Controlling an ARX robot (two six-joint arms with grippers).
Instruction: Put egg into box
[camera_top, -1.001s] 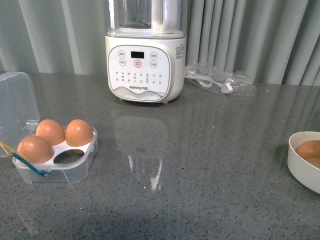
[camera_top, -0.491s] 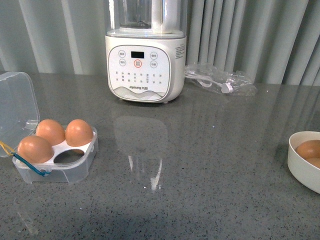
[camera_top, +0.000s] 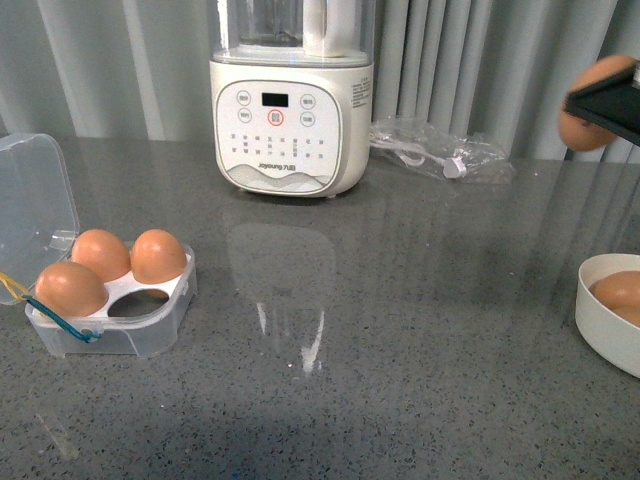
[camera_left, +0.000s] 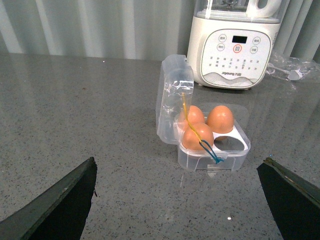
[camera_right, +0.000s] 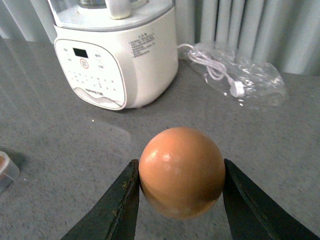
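My right tool (camera_right: 180, 166) is clamped on the egg (camera_right: 181, 172), high at the far right above the bench (camera_top: 400, 350). The box (camera_top: 130, 335) lies well off to its left, with one front hollow (camera_top: 138, 304) free. My left tool (camera_left: 177, 165), spread and empty, is nearer the box.

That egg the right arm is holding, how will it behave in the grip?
Probably slippery: the egg has a smooth, glossy shell and the right end effector pinches it at just two sides. Likely fragile; a hard squeeze could crack it. Being round, it would probably roll on the flat counter.
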